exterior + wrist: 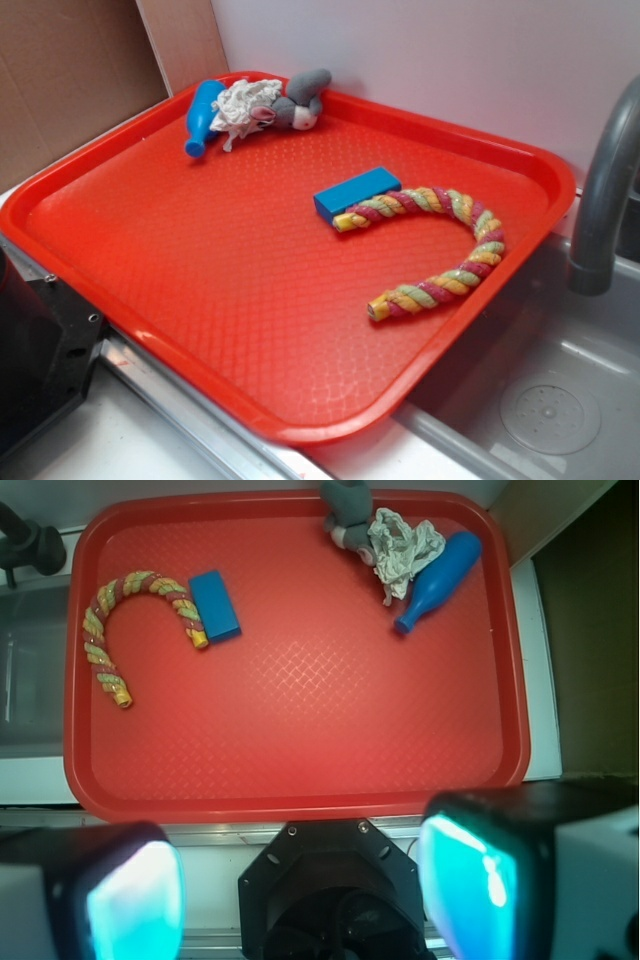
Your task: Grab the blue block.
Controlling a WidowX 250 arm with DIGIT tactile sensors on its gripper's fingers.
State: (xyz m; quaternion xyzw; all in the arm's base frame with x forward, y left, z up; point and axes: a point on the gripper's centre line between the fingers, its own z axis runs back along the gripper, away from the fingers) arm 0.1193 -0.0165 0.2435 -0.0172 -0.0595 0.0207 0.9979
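Note:
The blue block [356, 192] [215, 605] lies flat on the red tray [150, 330] [300, 770], its end touching one tip of the twisted multicoloured rope [450, 250] [120, 630]. In the wrist view my gripper [305, 890] hangs high above the tray's near edge, over the robot base. It is open, its two cyan-lit fingers [130, 900] far apart with nothing between them. The block is well away from the fingers, toward the tray's far left in that view. The gripper does not show in the exterior view.
A light-blue bottle-shaped toy [200, 118] [440, 580], a crumpled white cloth [243, 103] [405, 545] and a grey plush [300, 100] [345, 510] sit at the tray's far corner. A grey faucet [605, 190] and sink [550, 400] adjoin the tray. Cardboard [70, 70] stands behind.

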